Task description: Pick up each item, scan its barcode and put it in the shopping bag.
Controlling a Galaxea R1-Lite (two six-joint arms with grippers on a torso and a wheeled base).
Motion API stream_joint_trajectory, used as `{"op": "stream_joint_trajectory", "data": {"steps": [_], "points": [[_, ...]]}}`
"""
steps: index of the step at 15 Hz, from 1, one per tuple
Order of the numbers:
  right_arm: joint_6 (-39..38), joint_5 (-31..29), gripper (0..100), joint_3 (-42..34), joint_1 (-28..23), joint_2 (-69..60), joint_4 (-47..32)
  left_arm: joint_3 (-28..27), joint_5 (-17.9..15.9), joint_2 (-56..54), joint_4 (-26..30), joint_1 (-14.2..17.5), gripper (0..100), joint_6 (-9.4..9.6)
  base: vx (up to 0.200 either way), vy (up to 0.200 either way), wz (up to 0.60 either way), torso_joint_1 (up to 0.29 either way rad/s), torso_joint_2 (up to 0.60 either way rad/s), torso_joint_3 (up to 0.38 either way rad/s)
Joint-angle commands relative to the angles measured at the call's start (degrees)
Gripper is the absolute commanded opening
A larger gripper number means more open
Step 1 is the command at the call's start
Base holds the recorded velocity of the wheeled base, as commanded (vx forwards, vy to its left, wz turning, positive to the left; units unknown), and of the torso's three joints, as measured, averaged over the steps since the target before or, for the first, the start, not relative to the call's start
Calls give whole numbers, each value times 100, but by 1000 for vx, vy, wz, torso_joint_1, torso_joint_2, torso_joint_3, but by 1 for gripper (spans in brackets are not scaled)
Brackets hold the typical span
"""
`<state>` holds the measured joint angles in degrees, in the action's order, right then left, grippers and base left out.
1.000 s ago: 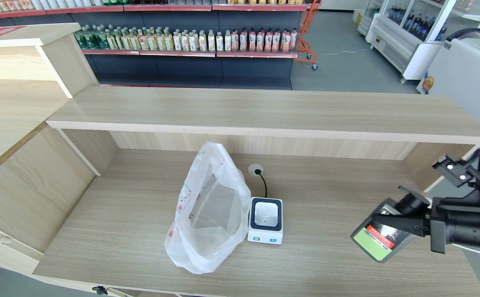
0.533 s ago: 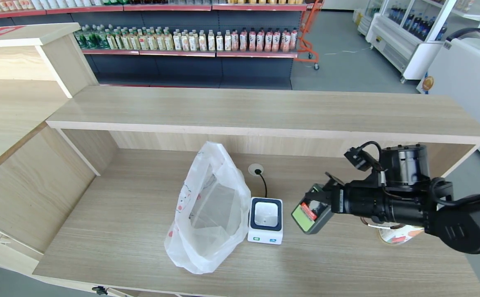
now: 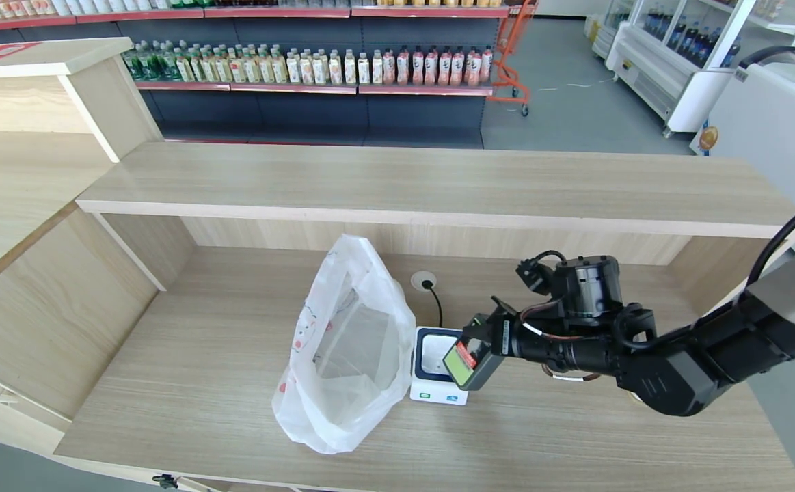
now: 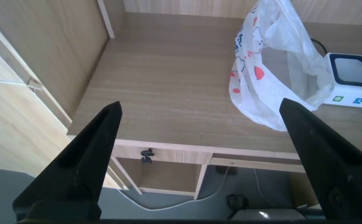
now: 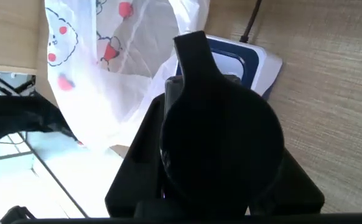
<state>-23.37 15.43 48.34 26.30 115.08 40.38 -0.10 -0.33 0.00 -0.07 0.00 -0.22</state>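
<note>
In the head view you see the right gripper, jaws clamped on a small box with a green and red label, holding it tilted over the barcode scanner's right edge. The white shopping bag stands open just left of it on the tabletop. In the left wrist view your left gripper hangs with jaws spread wide and nothing between them, the bag and scanner beyond. In the right wrist view the scanner sits beside the bag.

dark item, green-red label, tilted above white scanner; white shopping bag stands open beside it
</note>
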Motion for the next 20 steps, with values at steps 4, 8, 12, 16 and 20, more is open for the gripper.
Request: {"op": "stream_joint_trajectory", "data": {"steps": [4, 8, 12, 16, 20], "points": [[-1, -5, 0, 334, 253, 436, 32, 1, -2, 0, -1, 0, 100, -4, 0, 0, 0, 0, 0, 0], [8, -383, 0, 624, 420, 832, 146, 1, -2, 0, -1, 0, 100, -4, 0, 0, 0, 0, 0, 0], [61, -427, 0, 651, 429, 929, 348, 1, -2, 0, -1, 0, 100, -4, 0, 0, 0, 0, 0, 0], [-388, -374, 0, 510, 341, 146, 278, 1, -2, 0, -1, 0, 100, -4, 0, 0, 0, 0, 0, 0], [-142, -366, 0, 290, -37, -1497, -539, 1, -2, 0, -1, 0, 100, -4, 0, 0, 0, 0, 0, 0]]}}
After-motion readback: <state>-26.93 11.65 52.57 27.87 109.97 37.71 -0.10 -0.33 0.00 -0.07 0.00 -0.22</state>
